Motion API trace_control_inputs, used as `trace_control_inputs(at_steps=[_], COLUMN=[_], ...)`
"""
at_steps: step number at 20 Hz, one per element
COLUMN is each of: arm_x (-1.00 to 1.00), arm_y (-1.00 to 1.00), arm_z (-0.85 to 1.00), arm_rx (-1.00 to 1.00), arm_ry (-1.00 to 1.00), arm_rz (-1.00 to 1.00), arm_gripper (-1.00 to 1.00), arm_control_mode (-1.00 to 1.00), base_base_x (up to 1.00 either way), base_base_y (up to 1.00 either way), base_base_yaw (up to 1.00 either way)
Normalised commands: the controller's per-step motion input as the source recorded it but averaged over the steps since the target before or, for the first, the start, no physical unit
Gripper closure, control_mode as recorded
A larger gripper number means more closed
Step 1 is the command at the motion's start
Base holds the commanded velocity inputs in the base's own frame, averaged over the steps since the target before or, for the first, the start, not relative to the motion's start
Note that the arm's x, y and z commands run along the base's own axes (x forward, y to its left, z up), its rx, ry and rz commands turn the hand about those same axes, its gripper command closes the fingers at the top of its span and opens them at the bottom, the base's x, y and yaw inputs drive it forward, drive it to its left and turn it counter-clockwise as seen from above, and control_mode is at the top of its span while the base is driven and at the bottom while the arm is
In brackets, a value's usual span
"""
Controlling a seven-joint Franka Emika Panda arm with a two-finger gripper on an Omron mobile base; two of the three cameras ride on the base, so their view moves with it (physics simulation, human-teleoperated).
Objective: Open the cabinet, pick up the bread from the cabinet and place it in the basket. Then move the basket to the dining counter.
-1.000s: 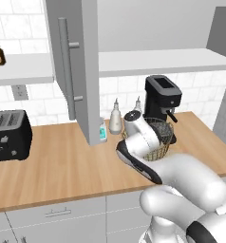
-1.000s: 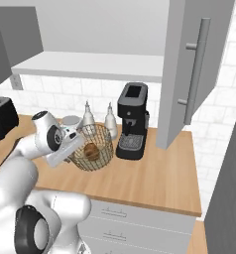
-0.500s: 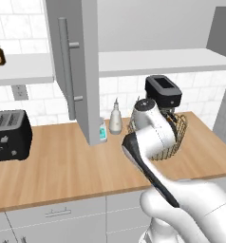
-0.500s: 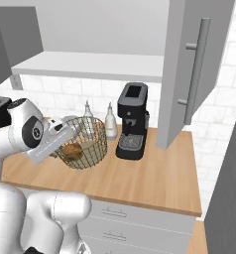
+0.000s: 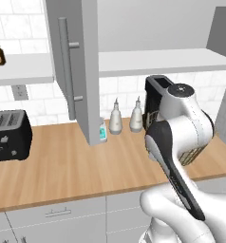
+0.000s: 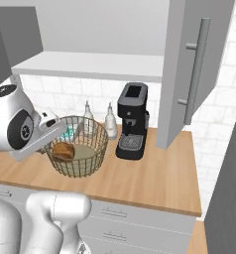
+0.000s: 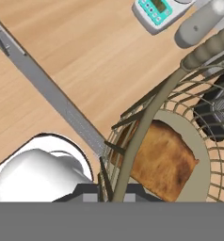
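Pinching the basket [image 6: 76, 153] by its wire rim, the gripper [image 7: 109, 190] carries it off the worktop [image 5: 77, 163], bread [image 7: 161, 160] riding inside, bound for the dining counter.

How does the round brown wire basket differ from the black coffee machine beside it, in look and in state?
The round brown wire basket is open mesh, low and wide; the black coffee machine is solid, tall and narrow. The basket holds a brown bread and is gripped at its rim by the gripper; the coffee machine stands untouched. Both are over the same wooden worktop.
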Motion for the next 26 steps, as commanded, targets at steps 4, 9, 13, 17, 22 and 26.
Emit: trace_control_inputs(at_steps=[4,9,13,17,22,26], arm_x=[-0.19,-0.29,-0.11,0.0,0.0,0.0], arm_y=[0.0,0.04,0.0,0.0,0.0,0.0], arm_z=[0.17,0.0,0.0,0.0,0.0,0.0], arm_rx=[0.0,0.0,0.0,0.0,0.0,0.0], arm_ry=[-0.07,-0.09,-0.06,0.0,0.0,0.0], arm_rz=[0.01,0.07,0.07,0.0,0.0,0.0], arm_gripper=[1.0,1.0,1.0,1.0,1.0,1.0], arm_control_mode=[-1.0,-1.0,1.0,1.0,1.0,1.0], base_base_x=[0.0,0.0,-0.07,-0.37,-0.86,-0.77], base_base_y=[0.0,0.0,0.0,0.08,0.23,0.59], base_base_yaw=[0.0,0.0,0.07,0.12,0.15,0.2])
